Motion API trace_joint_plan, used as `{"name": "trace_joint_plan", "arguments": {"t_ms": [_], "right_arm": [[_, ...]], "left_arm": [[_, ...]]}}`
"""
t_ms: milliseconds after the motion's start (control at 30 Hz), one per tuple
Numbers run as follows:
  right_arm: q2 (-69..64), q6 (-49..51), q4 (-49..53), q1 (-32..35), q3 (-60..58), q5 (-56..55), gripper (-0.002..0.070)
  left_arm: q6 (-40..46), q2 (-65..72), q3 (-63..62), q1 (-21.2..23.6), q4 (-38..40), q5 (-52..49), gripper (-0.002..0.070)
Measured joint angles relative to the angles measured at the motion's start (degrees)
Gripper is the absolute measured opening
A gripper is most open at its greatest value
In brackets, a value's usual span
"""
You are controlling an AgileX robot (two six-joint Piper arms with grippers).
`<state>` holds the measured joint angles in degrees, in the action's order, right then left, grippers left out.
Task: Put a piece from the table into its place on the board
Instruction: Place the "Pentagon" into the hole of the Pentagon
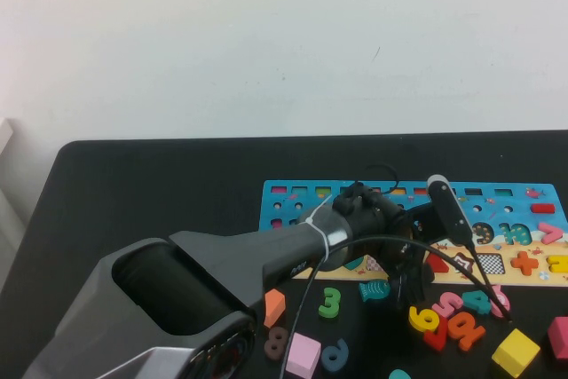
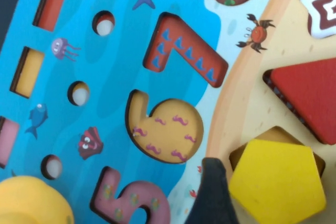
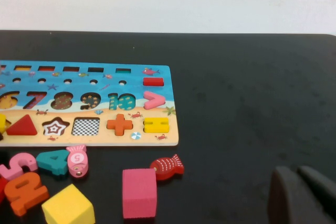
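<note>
While my left pincer (image 2: 212,192) hangs spread beside the flat yellow wooden pentagon (image 2: 278,179) lying askew over its recess, my right pincer (image 3: 302,195), pressed together, rests over the black bench (image 3: 252,77).

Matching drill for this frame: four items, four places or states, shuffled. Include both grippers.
Items:
1. yellow pentagon
2. star recess
3. left gripper
4. right gripper

Places or states:
A. empty, striped floor showing
B. over the black table, off the board
C. at the pentagon cut-out, next to the red triangle
D. above the board's tan strip, close beside the yellow pentagon

Pairs: 1-C, 2-A, 3-D, 4-B
</note>
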<state>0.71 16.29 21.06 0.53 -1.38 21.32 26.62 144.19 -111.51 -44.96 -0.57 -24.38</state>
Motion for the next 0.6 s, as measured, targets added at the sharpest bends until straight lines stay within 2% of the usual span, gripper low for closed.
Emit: {"name": "trace_joint_plan", "arguments": {"t_ms": [433, 500, 600], "right_arm": [[0.0, 0.0, 0.0, 0.0, 0.0, 0.0, 0.0019], [0.0, 0.0, 0.0, 0.0, 0.0, 0.0, 0.0019], [0.0, 0.0, 0.0, 0.0, 0.0, 0.0, 0.0019]], "left_arm": [[-0.1, -4.1, 0.0, 0.0, -5.2, -5.4, 0.0474], [-0.1, -5.4, 0.0, 0.0, -5.3, -7.0, 0.0450], [-0.9, -6.2, 0.0, 0.0, -5.3, -9.1, 0.0340]]}}
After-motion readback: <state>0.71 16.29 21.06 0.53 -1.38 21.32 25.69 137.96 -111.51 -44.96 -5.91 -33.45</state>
